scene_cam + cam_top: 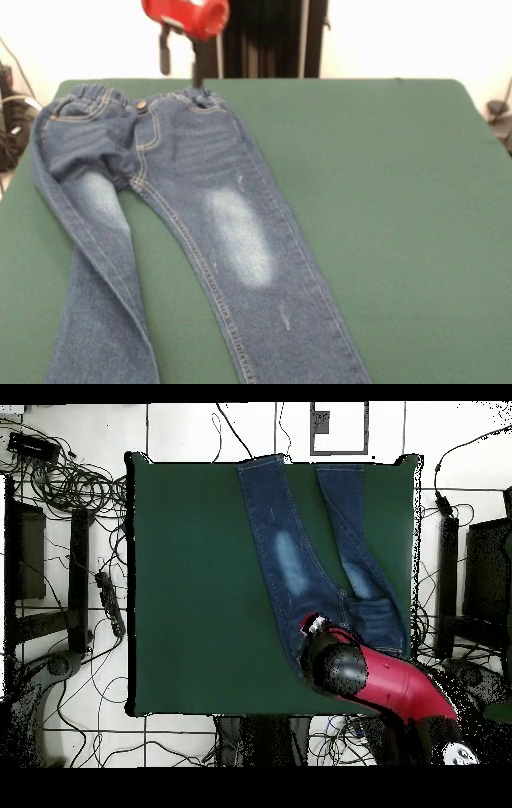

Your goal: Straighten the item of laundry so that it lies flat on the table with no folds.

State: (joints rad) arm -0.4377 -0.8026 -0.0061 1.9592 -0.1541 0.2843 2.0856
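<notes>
Presently catalogued: jeans (192, 208), dark blue denim with faded patches on both thighs, spread front-side up on the table (400, 200), waistband toward the far edge, legs running off the near edge in the front view. Mostly flattened already: right-hand leg in that view straight and smooth. Left to do, by judgement: the other leg, creased at the hip and folded along its inner seam, plus bunching near the left pocket. Gripper (179, 64), below a red wrist, hanging over the right-hand hip in the front view; fingers pointing down, gap between them visible, apparently released, nothing seen held, though contact with the cloth unclear. Overhead, arm covering the waistband area. Containers: none in either view, nothing to list as contents. Cables on the surrounding floor.
</notes>
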